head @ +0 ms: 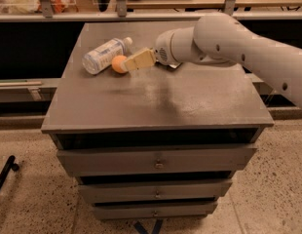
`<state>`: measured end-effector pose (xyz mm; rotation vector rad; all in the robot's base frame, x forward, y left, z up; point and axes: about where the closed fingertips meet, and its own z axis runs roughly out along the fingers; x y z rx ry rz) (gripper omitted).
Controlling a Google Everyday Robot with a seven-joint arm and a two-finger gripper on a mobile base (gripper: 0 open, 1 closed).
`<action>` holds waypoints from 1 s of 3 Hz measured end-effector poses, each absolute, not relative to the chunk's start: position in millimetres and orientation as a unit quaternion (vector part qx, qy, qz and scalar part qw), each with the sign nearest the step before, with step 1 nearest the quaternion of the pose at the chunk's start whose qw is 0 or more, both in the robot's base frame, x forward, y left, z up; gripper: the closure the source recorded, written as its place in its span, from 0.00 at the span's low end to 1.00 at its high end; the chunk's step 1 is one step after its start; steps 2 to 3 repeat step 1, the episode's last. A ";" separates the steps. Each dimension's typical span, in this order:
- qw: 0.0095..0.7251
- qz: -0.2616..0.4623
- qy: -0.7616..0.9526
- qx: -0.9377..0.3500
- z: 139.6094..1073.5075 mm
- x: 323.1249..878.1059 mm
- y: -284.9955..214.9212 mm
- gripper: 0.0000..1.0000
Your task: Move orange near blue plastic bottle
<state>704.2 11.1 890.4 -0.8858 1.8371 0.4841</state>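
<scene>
The orange is small and round and rests on the grey cabinet top at the back left. It touches the lower side of the blue plastic bottle, a clear bottle with a pale label and white cap, lying on its side. My gripper reaches in from the right on the white arm. Its tan tip is right against the orange's right side and covers the orange's right edge.
The cabinet has several drawers below the top. A shelf rail with metal posts runs behind it. A black handle lies on the speckled floor at the lower left.
</scene>
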 end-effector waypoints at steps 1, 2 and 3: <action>0.499 0.200 0.759 -0.366 890.4 704.2 11.1 0.00; 0.499 0.200 0.759 -0.366 890.4 704.2 11.1 0.00; 0.499 0.200 0.759 -0.366 890.4 704.2 11.1 0.00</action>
